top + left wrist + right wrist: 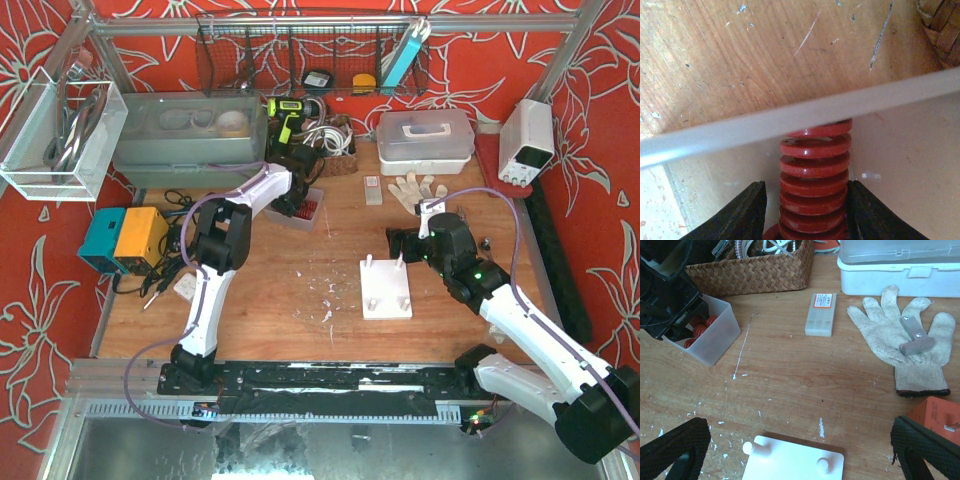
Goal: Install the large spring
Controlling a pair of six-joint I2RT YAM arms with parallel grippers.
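Grabbing step: left gripper [806,185] straddles the large spring [815,150] in the clear bin [740,130], seemingly not quite pinching; next, clamp and lift.

Left gripper [806,202] narrowly parted; right gripper [797,440] spread wide.

Red coil spring [815,185], lower centre of left wrist view, axis vertical in frame. White four-pegged plate [385,288], centre-right, lying flat.
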